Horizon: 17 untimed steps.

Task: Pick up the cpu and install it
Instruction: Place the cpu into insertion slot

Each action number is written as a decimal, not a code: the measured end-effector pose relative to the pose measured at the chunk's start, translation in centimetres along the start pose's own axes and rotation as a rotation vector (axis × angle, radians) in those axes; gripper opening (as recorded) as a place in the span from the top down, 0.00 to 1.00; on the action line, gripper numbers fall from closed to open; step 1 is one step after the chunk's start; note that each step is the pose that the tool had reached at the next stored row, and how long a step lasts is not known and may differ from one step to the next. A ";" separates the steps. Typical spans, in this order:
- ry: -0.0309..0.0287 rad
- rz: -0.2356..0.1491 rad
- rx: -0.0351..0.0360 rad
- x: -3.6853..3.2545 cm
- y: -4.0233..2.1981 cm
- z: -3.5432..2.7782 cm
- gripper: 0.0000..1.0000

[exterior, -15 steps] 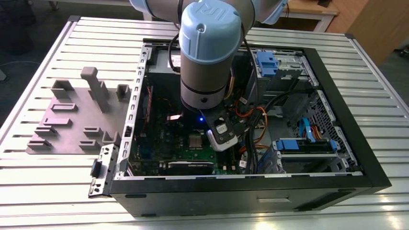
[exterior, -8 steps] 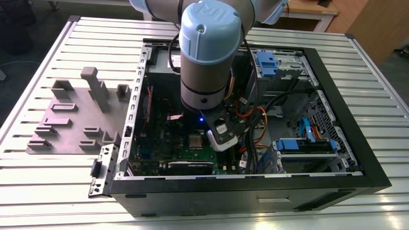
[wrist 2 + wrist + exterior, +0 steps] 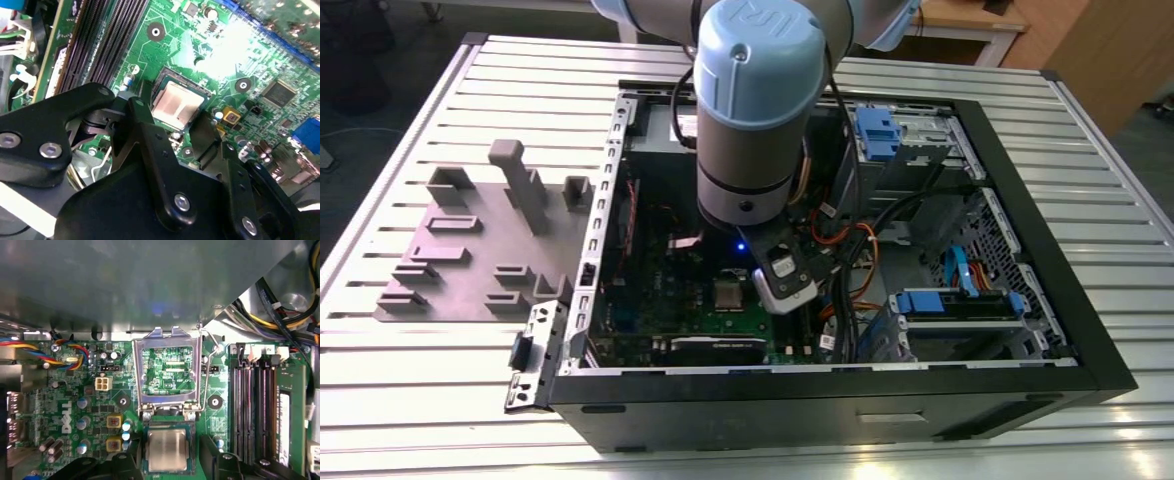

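- The cpu (image 3: 167,450) is lying flat in its socket on the green board (image 3: 75,390), silvery top facing up. In both wrist views it is sitting squarely inside the dark socket rim.
- The gripper (image 3: 168,462) is hovering close over it. Its black fingers (image 3: 142,130) are spread wide, one on each side of the chip with a gap to its edges, and they are holding nothing.
- The socket's hinged metal frame (image 3: 167,372) is standing open just beside the cpu, with the board showing through its window.
- Long dark memory slots (image 3: 250,405) are running along one side of the socket, and coloured wires (image 3: 27,351) are trailing in at the far side of the board.
- In the exterior view the arm (image 3: 747,120) is reaching down into the open computer case (image 3: 1067,330) and covering the middle of the board. Cables and blue brackets (image 3: 958,303) are crowding the case toward the exterior view's right.
- The case is resting on the slatted counter (image 3: 400,400), with a grey plastic fixture (image 3: 480,250) lying just beside it on the exterior view's left.
- In the second wrist view the gripper's own body is hiding the board next to the socket, and glare is washing out a patch beyond the cpu.
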State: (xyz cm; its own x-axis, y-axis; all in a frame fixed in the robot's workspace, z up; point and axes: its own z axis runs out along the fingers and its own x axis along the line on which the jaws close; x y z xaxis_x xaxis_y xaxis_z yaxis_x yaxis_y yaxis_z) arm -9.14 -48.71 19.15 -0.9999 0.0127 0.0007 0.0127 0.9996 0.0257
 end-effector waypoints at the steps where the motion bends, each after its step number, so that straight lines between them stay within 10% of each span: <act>1: -0.0001 0.000 -0.0002 0.00 0.00 0.01 0.43; 17: -0.0002 0.000 -0.0006 -0.01 0.00 -0.18 0.57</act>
State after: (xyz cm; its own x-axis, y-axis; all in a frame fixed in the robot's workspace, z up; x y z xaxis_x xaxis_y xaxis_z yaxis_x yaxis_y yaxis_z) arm -9.13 -48.72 19.33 -0.9999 0.0127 0.0005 0.0127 0.9996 0.0263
